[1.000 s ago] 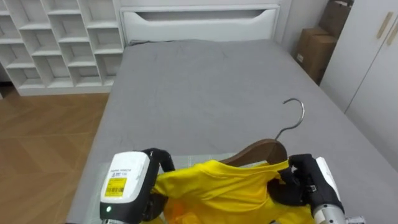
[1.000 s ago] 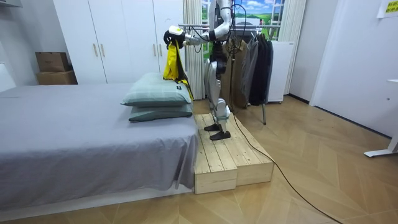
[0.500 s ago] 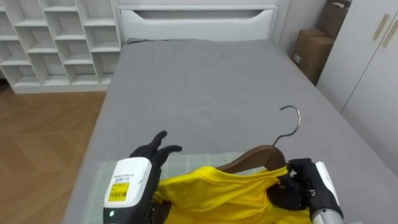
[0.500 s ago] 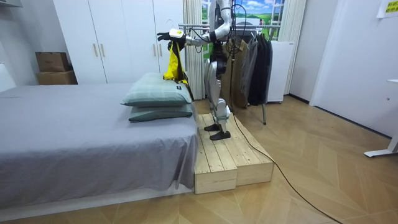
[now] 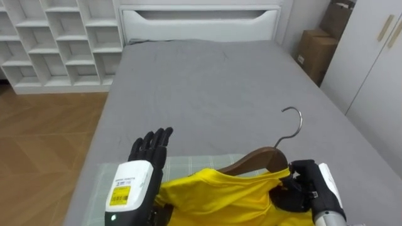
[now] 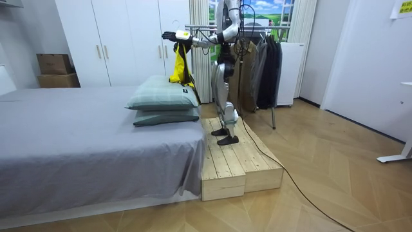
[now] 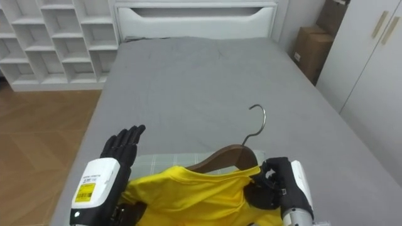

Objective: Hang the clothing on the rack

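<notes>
The shirt is bright yellow, on a dark brown wooden hanger with a silvery hook. The left hand and right hand are black. The bed is plain grey, the pillow pale green with a faint check. The headboard, shelves and wardrobe are white; the floor is warm brown wood, the boxes cardboard brown.
</notes>
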### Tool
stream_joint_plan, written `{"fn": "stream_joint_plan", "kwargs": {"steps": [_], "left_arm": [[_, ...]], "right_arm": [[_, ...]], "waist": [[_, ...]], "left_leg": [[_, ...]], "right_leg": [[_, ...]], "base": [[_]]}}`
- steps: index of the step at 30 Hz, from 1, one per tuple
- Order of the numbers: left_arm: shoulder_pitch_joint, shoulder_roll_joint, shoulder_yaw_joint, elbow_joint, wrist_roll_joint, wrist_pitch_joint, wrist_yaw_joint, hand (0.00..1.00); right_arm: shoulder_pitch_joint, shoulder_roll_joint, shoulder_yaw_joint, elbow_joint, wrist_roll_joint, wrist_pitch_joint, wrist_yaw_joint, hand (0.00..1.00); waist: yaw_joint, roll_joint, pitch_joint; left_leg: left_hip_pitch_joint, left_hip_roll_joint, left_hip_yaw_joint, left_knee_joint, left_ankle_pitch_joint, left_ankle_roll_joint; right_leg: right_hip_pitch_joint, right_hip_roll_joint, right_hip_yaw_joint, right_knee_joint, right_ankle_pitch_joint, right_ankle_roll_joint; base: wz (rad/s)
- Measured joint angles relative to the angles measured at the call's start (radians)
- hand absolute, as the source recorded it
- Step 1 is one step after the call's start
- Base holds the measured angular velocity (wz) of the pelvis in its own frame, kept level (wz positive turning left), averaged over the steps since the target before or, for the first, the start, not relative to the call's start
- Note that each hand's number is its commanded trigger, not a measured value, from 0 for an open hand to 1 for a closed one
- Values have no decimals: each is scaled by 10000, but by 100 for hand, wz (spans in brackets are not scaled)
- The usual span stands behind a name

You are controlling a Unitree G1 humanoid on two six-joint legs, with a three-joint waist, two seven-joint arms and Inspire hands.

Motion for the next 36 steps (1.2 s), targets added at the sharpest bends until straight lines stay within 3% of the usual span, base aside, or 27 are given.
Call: {"fn": "stream_joint_plan", "kwargs": {"steps": [7,17,28,36], "left_arm": [[167,0,-9,17,-10,0,1,0],[221,-95,-152,203,-1219,163,-9,0],[191,-128,-196,57,-1921,260,-42,0],[197,-91,-130,209,-1963,334,-11,0]], "right_arm": [[31,1,2,0,-78,0,-67,100],[-3,30,-10,-8,-106,4,-502,100],[-91,-14,-45,-413,-32,90,-858,100],[-94,-16,-60,-513,147,95,-1125,100]], "waist": [[-5,-45,-12],[-22,-166,-33],[20,-46,32],[107,-24,32]], "left_leg": [[0,0,-15,-4,0,0],[-79,-10,-19,91,0,1],[-132,-6,-41,-19,2,3],[-50,-6,-53,-23,8,9]], "right_leg": [[-3,-7,-75,4,-2,4],[-19,-34,-85,18,-8,14],[-39,-26,-150,1,-8,13],[-33,-27,-152,-5,-8,13]], "base": [[0],[0],[0],[0]]}}
